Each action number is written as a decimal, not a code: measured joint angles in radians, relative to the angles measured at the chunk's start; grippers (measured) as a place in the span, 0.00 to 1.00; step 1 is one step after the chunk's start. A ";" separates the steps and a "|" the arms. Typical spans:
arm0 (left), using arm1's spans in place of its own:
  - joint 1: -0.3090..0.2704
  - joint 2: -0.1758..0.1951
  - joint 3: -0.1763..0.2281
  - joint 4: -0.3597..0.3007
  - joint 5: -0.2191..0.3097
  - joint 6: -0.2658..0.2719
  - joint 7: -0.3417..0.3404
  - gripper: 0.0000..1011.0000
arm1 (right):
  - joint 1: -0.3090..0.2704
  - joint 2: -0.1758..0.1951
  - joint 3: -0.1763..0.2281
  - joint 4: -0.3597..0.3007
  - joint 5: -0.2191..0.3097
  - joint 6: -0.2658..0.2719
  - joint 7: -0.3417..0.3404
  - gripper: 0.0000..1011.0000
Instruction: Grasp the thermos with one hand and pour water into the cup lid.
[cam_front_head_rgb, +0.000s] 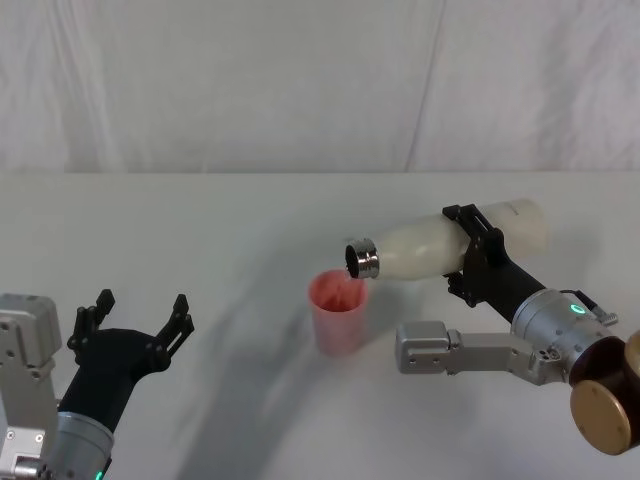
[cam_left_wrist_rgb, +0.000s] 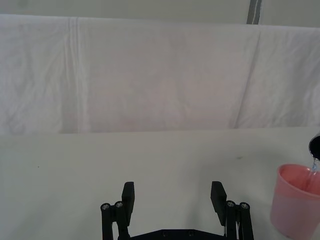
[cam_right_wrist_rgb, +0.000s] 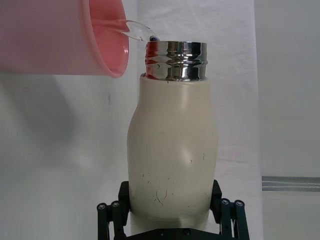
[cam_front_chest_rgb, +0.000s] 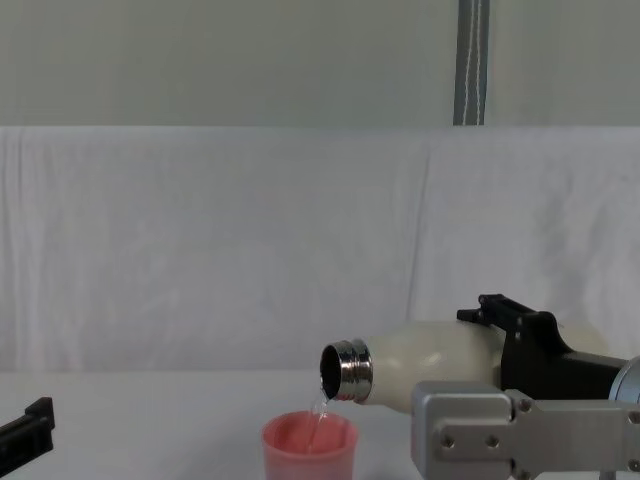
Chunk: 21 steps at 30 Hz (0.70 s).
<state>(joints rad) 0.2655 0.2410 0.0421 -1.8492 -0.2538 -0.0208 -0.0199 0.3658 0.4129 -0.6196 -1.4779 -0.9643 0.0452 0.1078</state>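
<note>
Right fingers (cam_front_head_rgb: 478, 262) clamp tipped thermos (cam_front_head_rgb: 440, 244); water (cam_front_chest_rgb: 320, 408) enters cup lid (cam_front_head_rgb: 338, 310). Left fingers (cam_front_head_rgb: 135, 312) spread, empty.

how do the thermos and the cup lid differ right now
The thermos is cream-white with a silver metal neck; the cup lid is pink plastic. The thermos is far longer than the cup lid is tall. The thermos is tipped nearly level in the air, clamped by the right gripper; the cup lid stands upright on the table, ungripped. Water leaves the thermos and falls into the cup lid. Both are round and open-mouthed. The left gripper sits open, apart.
</note>
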 joint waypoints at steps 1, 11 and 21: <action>0.000 0.000 0.000 0.000 0.000 0.000 0.000 0.99 | 0.000 0.000 0.000 0.000 0.000 0.000 0.000 0.94; 0.000 0.000 0.000 0.000 0.000 0.000 0.000 0.99 | 0.004 0.001 0.004 0.002 0.007 0.000 0.007 0.94; 0.000 0.000 0.000 0.000 0.000 0.000 0.000 0.99 | 0.009 0.003 0.005 0.004 0.010 -0.001 0.014 0.94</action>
<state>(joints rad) 0.2655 0.2409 0.0421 -1.8492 -0.2538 -0.0208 -0.0199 0.3748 0.4162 -0.6142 -1.4743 -0.9542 0.0444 0.1219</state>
